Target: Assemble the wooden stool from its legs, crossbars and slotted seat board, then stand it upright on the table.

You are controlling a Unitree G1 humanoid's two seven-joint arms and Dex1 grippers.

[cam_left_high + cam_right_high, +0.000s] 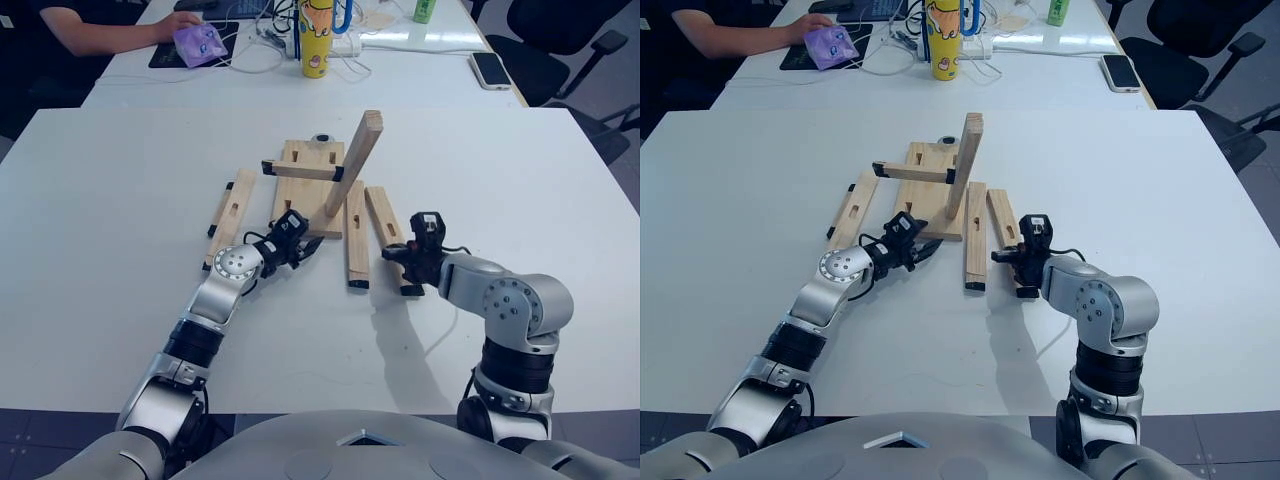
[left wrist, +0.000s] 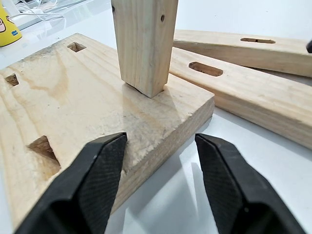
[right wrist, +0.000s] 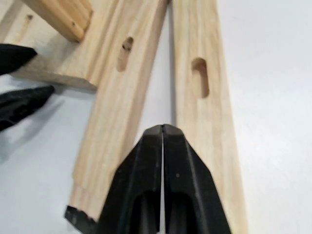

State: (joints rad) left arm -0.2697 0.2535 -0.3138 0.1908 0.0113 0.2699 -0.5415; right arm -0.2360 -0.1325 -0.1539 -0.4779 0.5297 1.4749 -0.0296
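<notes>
The left tool (image 2: 161, 141), half open at the board (image 2: 73, 92) corner, should pinch it tight so the leaning leg (image 2: 144, 44) cannot tip. The right tool (image 3: 162, 128) is closed on nothing.

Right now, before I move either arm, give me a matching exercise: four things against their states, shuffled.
1 left gripper
2 right gripper
3 raised leg
4 leftmost leg

A shut, above two flat legs
B lies flat, apart from the seat board
C open at the board's near corner
D tilted, foot in the board

Pairs: 1-C, 2-A, 3-D, 4-B
</notes>
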